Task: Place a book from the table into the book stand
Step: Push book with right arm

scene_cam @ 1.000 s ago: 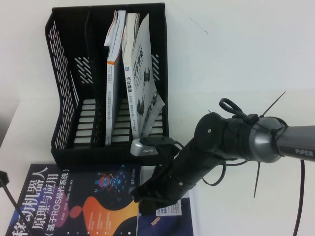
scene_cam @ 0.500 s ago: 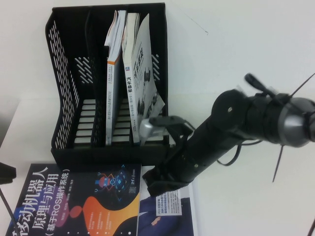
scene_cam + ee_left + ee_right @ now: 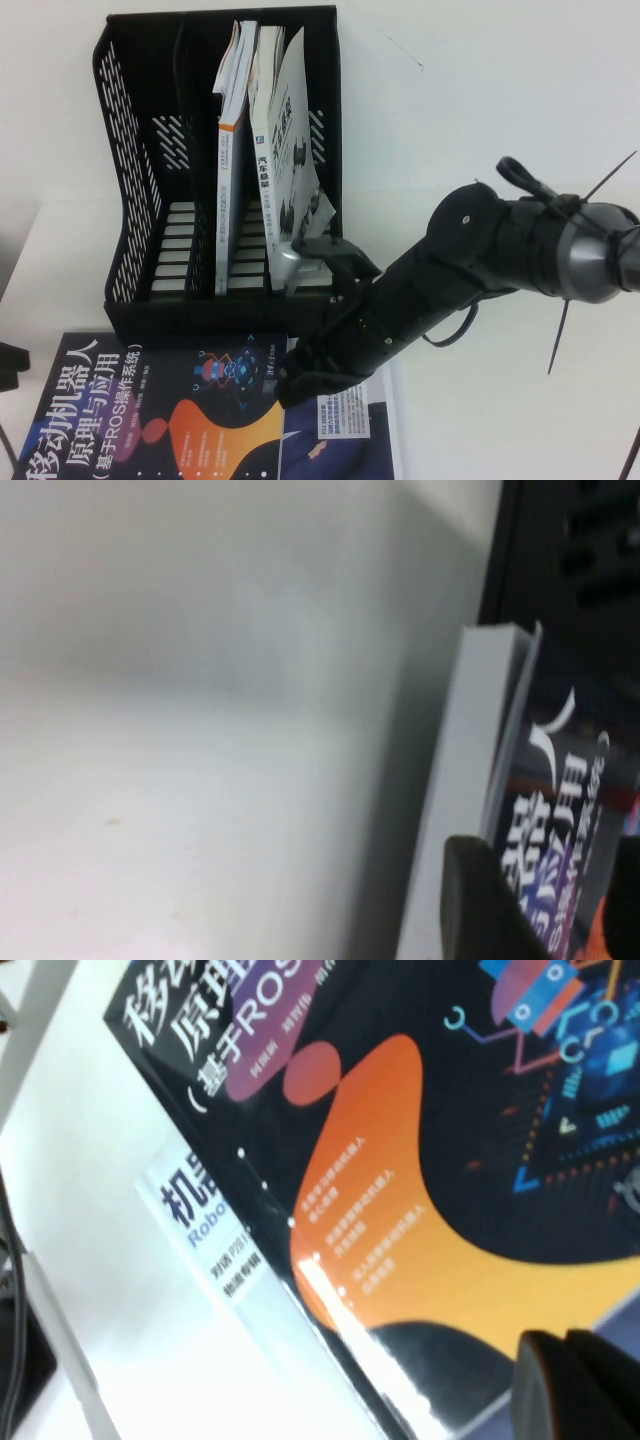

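White tabletop (image 3: 480,100) fills the high view, bare across its right half. Nearest, at the bottom left of the frame, the book (image 3: 160,415) lies flat, dark cover up with white title and orange shape, overlapping a white-cover book (image 3: 345,435) beside it. The right gripper (image 3: 295,385) hangs low over the dark book's right edge; its fingers are together. The left gripper (image 3: 530,900) sits at the book's left edge, partly open. Farther back, at upper left, the book stand (image 3: 130,190) stands upright with white books (image 3: 265,150) leaning in its right slots
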Motion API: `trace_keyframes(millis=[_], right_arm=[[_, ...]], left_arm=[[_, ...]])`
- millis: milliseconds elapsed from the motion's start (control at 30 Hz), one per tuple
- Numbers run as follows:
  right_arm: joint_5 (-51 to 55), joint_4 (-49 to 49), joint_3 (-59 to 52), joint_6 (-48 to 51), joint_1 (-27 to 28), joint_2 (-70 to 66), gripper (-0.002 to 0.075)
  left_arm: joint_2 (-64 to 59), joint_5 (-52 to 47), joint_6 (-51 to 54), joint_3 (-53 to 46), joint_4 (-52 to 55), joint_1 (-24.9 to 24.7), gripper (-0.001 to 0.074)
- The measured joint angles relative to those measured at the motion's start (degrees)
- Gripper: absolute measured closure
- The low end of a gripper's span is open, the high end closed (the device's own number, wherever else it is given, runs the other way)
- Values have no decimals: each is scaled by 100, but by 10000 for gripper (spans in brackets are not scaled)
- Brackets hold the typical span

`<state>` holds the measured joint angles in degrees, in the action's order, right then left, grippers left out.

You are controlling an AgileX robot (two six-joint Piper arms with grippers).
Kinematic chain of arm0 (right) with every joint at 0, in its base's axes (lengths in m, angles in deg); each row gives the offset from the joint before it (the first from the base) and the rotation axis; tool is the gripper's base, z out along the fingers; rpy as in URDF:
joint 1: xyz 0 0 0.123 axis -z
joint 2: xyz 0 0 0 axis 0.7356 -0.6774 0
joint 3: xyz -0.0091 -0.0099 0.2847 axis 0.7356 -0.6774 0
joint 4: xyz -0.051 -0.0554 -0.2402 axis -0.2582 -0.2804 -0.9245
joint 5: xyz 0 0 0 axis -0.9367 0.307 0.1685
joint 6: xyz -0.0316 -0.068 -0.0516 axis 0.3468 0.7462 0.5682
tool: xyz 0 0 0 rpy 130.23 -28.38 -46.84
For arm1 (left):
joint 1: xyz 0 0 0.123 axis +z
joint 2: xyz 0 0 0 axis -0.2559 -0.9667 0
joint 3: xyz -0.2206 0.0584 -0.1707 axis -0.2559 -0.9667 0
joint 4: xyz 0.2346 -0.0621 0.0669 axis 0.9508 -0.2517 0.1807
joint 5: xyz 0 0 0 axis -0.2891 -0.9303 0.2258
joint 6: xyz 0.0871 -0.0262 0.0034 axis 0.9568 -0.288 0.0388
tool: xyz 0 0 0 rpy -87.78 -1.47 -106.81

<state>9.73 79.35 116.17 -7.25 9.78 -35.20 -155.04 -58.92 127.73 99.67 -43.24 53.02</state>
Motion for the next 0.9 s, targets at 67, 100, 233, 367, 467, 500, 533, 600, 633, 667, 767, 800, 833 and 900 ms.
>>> trace_keyframes(millis=[67,100,233,367,467,500,533,600,633,667,767,800,833,900], right_arm=[[-9,160,0,97,0,-97,721],[-9,250,0,149,0,-129,721],[-9,514,0,389,0,-268,721],[-9,749,0,585,0,-343,721],[-9,858,0,705,0,-343,721],[-9,889,0,768,0,-343,721],[-9,920,0,824,0,-343,721],[-9,945,0,924,0,-343,721],[-9,955,0,943,0,-343,721],[-9,955,0,958,0,-343,721],[-9,967,0,981,0,-343,721],[1,974,0,984,0,-343,721],[12,974,0,984,0,-343,721],[11,974,0,1005,0,-343,721]], left_arm=[[-13,9,-129,13,-21,55,475],[-17,9,-181,24,-21,67,468],[-26,9,-347,35,-21,67,370],[-26,9,-420,46,32,67,256],[-26,9,-485,46,-46,67,242],[-26,9,-561,46,-113,67,244],[-26,9,-607,46,-196,67,247],[-26,9,-567,46,-269,55,256],[-37,9,-490,46,-269,27,259],[-40,9,-421,46,-221,1,261],[-163,9,-269,55,-198,-133,262],[-232,9,-239,55,-188,-167,262],[-303,9,-214,55,-159,-186,262],[-432,9,-175,55,-77,-192,262]])
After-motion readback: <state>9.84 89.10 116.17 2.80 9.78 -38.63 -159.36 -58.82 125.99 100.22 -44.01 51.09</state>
